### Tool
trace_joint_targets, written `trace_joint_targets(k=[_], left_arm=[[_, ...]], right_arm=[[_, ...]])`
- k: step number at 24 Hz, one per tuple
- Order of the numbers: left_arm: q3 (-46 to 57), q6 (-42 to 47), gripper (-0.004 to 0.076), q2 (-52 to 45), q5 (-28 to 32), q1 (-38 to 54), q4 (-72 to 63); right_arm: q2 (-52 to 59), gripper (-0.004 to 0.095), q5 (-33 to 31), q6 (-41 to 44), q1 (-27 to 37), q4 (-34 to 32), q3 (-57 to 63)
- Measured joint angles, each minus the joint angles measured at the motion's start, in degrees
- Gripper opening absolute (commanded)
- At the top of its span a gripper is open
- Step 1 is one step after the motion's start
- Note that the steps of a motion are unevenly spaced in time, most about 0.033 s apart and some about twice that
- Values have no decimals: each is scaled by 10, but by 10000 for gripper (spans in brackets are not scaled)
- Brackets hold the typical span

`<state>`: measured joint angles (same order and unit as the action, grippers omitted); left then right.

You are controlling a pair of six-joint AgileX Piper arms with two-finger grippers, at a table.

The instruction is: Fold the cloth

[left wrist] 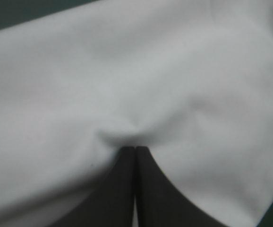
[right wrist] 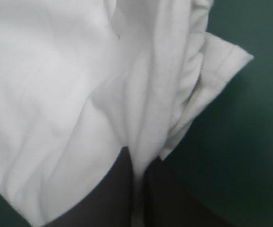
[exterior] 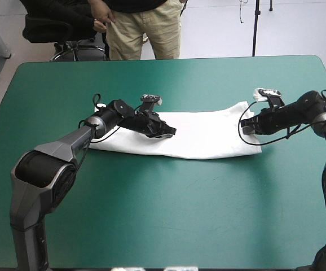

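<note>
Nearest me is a wide stretch of the teal-green table [exterior: 168, 226], with the two arms reaching in over it from the left and right edges. Beyond that stretch the T-shirt [exterior: 208, 138] lies flat across the middle of the table as a long white band, folded lengthwise and running from left to right.

The left gripper [exterior: 167, 131] sits low on the band's left half, pointing toward the right edge. Seen from its wrist, the black fingers [left wrist: 120, 189] meet in one pointed arch with only a hairline of white between them. The cloth puckers into a small dimple right at their tip, but they are shut on nothing and only press into the T-shirt.

The right gripper [exterior: 245, 129] is at the band's right end, pointing toward the left edge. Its fingers [right wrist: 108, 198] are all but closed, with a strip of white cloth running down between them, so it has the T-shirt nipped. Just beside that grip a sleeve [right wrist: 224, 59] with a stitched hem sticks out over the table in loose creases.

The two grippers are well apart, and the band's middle stretch lies smooth between them.
</note>
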<state>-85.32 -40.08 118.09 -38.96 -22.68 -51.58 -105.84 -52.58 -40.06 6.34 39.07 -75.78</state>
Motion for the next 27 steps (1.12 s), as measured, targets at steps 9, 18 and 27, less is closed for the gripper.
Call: trace_joint_targets(k=[9, 18, 27], left_arm=[[-79, 49, -17, -93, -13, 0, 203], [-203, 178, -17, -308, -218, 0, 526], [-206, 240, -17, -437, -303, 0, 550]], right_arm=[[25, -11, -22, 60, -85, -53, -83], [18, -11, -25, 149, -300, -128, -240], [-249, -11, -111, 234, -436, -195, -598]])
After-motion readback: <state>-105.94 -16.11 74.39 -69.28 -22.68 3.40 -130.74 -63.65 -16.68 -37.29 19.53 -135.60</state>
